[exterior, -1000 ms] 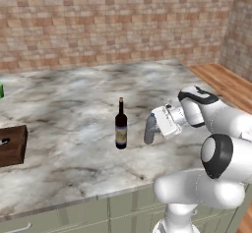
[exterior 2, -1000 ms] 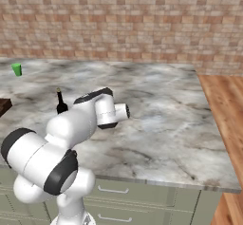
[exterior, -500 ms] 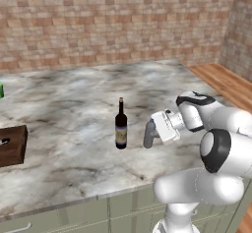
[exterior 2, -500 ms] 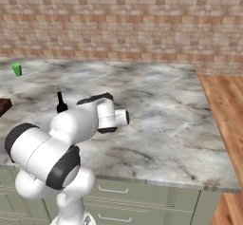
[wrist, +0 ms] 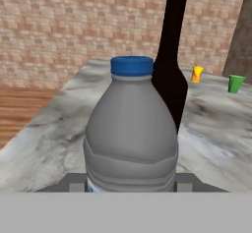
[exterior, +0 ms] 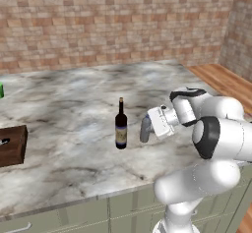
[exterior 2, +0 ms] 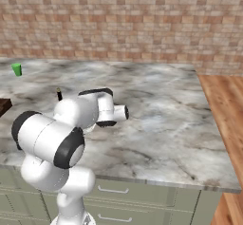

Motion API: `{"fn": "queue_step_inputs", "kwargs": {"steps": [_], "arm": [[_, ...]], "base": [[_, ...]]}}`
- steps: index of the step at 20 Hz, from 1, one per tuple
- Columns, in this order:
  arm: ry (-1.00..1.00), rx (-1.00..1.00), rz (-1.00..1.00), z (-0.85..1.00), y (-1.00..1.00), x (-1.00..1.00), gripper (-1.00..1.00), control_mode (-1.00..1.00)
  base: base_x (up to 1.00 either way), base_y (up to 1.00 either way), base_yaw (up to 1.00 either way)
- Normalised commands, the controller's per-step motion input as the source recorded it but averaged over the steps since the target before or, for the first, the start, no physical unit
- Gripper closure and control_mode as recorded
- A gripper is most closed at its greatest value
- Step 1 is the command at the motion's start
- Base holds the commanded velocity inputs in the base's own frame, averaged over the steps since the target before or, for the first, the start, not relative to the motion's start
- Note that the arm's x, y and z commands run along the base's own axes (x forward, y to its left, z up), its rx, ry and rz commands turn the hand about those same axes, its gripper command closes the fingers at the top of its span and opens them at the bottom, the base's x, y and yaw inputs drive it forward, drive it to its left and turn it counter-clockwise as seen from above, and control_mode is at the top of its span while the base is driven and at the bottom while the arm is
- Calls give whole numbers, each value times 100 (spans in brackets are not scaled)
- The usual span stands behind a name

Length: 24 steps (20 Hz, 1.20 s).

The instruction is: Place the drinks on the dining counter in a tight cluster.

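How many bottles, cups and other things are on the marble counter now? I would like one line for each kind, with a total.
Bottles: 1, the wine bottle.
Cups: 2, the green cup and the yellow cup.
Brown wooden box: 1.
Total: 4.

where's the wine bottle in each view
Left base view: the wine bottle stands at picture centre on the dining counter, left of the pincer.
Right base view: just its dark top peeks out left of the arm, at mid-left.
Hand view: upper centre-right, behind the water bottle.
Shared landmark: the green cup.
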Motion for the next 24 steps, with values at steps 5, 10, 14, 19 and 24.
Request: {"fn": "queue_step_inputs", "kwargs": {"steps": [5, 10, 14, 19, 24], "arm": [[0, 0, 0, -11, 0, 9, 100, -100], [0, 0, 0, -21, 0, -2, 100, -100], [0, 0, 0, -14, 0, 0, 100, -100], [0, 0, 0, -14, 1, 1, 100, -100], [0, 0, 0, 0, 18, 19, 100, -100]], "base": [[0, 0, 0], [0, 0, 0], [0, 0, 0], [0, 0, 0], [0, 0, 0]]}}
